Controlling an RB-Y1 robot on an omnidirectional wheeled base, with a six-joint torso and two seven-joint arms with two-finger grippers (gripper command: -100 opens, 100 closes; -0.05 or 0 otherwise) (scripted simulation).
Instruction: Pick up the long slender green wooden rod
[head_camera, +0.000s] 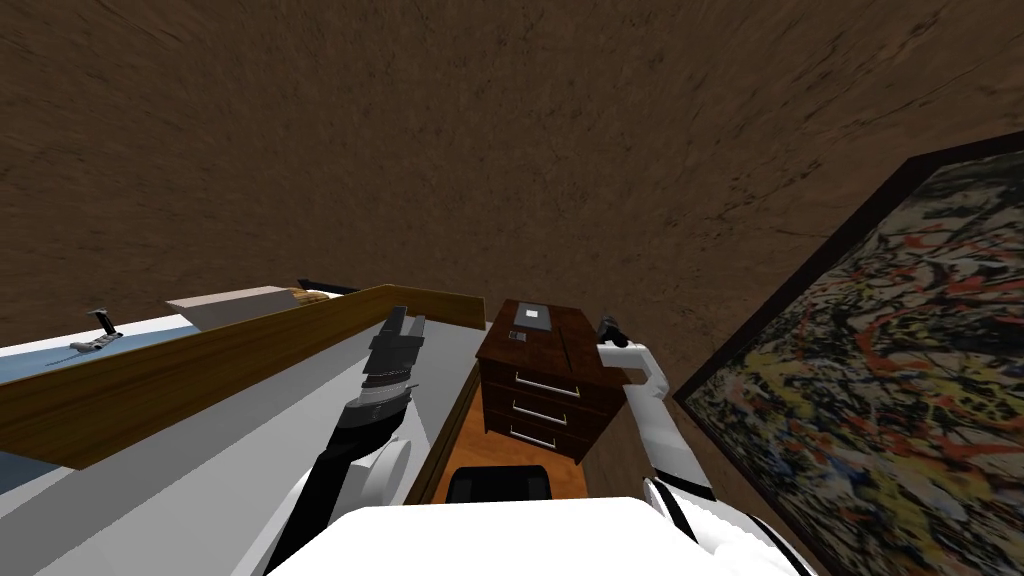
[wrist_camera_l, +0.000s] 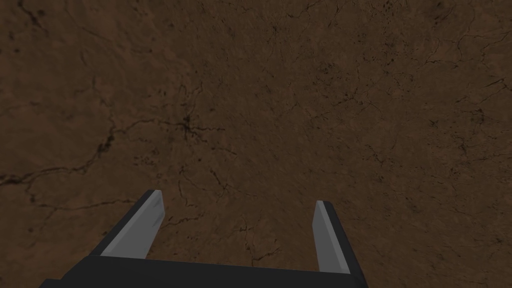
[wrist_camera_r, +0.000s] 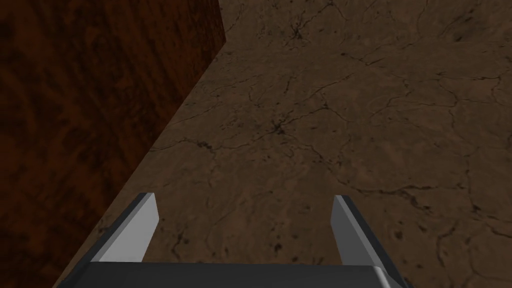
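Currently both tools gape wide, nothing held. The left gripper (head_camera: 408, 320) is just beside a long wooden plank (head_camera: 200, 375), the right gripper (head_camera: 607, 326) by the dark drawer cabinet (head_camera: 545, 385). Past the plank lies a thin dark stick (head_camera: 330, 289), tan-tipped; cannot tell if it is the green rod.

Dark drawer chest (head_camera: 545, 385) beside wooden headboard (head_camera: 230, 370)

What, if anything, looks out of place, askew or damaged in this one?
Nothing stands out. The dark wooden chest stands upright, its three drawers shut, small flat items lying on its top. The left gripper and right gripper are empty, jaws open.
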